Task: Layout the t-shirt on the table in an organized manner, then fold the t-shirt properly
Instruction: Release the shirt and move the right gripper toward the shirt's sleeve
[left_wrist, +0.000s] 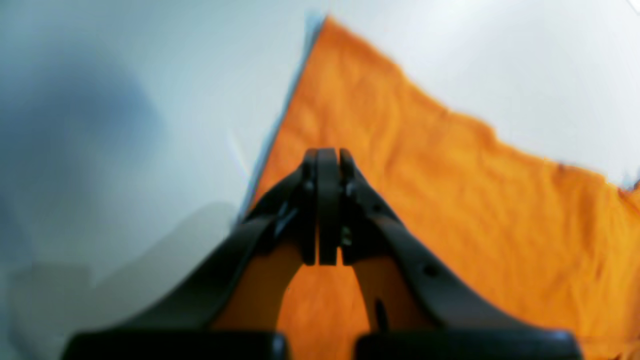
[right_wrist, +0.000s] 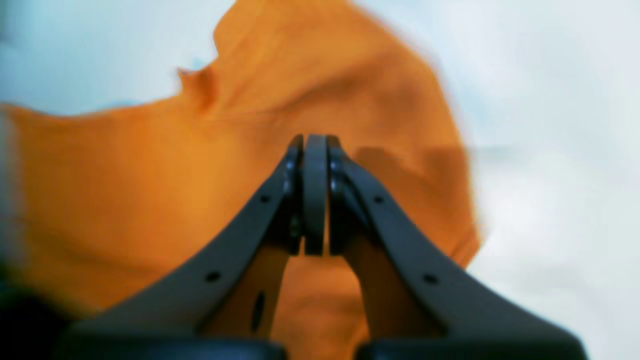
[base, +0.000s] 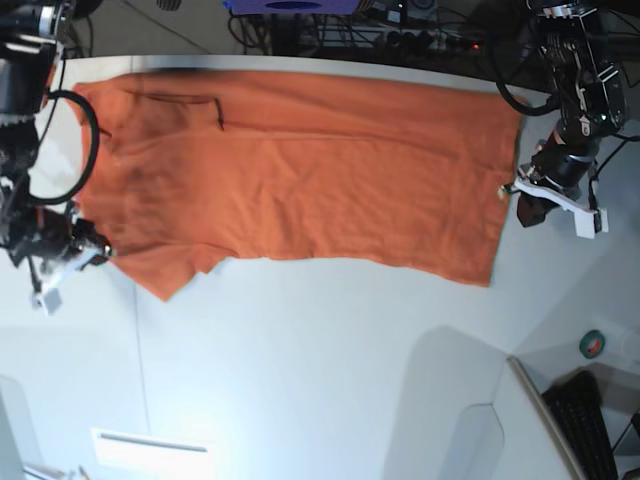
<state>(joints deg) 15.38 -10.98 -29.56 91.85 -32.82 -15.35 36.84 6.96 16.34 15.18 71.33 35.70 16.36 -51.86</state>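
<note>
Status: I judge the laying-out step close to done and the first fold now in hand. The orange t-shirt (base: 300, 170) lies spread nearly flat along the far half of the white table (base: 320, 340), one short sleeve (base: 165, 270) hanging toward the near side on the base view's left.

Left gripper (left_wrist: 327, 155): jaws pressed together, the tips over the shirt just inside a straight edge that runs to a corner (left_wrist: 325, 22). I cannot tell from the wrist view whether cloth is pinched between them. In the base view this gripper (base: 530, 205) sits just beside the shirt's short edge on that view's right.

Right gripper (right_wrist: 315, 142): jaws likewise closed, over rumpled cloth that I take for the sleeve end; a pinch on it cannot be confirmed, as the view is blurred. In the base view it (base: 75, 245) is at the shirt's other end.

Next move, in my judgement: if both ends are held, carry them together so one long edge lands on the other; if not, reopen and take the cloth again.

Room: the near half of the table is bare white surface, ample for the fold. The shirt's far edge runs close to the table's far rim, with cables (base: 330, 30) behind it, so I see little margin that way. A keyboard (base: 585, 420) sits off the near corner.
</note>
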